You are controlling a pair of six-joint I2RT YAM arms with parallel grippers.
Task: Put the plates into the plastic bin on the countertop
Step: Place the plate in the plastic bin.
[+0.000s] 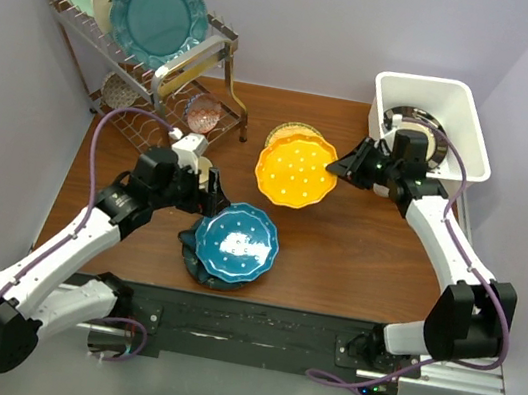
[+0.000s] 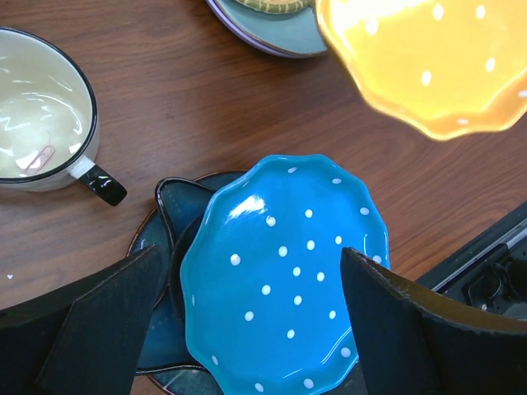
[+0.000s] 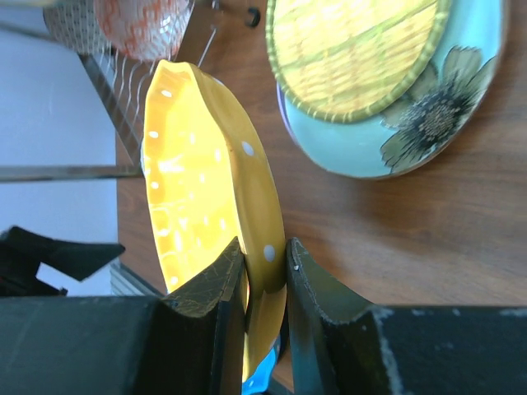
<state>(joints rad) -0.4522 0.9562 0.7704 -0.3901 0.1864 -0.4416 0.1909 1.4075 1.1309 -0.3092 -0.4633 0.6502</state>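
Reddish-brown wood grain covers the desk [image 1: 358, 244], which is backed by pale walls. The right gripper [image 3: 265, 244] is closed to a narrow gap on the rim of the orange scalloped plate [image 3: 206, 164], which is pinched between both fingers and held tilted, clear of the wood, near the middle of the desk. Just behind it, a yellow lattice plate [image 3: 354, 58] is stacked on a pale green flowered plate [image 3: 412, 132], and a lavender rim [image 2: 247, 37] is seen beneath. Farther right, the white plastic bin [image 1: 463, 99] is found at the far right corner, with a dark-rimmed plate [image 1: 409, 120] laid inside.

The left gripper [image 2: 249, 255] is spread wide and nothing is held. It is poised over the blue dotted plate [image 2: 280, 271], which is rested on a dark teal plate [image 2: 165, 247] near the front edge. A cream cup [image 2: 41, 107] with a black handle is seen just beside that pile. A wire rack [image 1: 141, 86] carrying upright plates is set at the far left corner.
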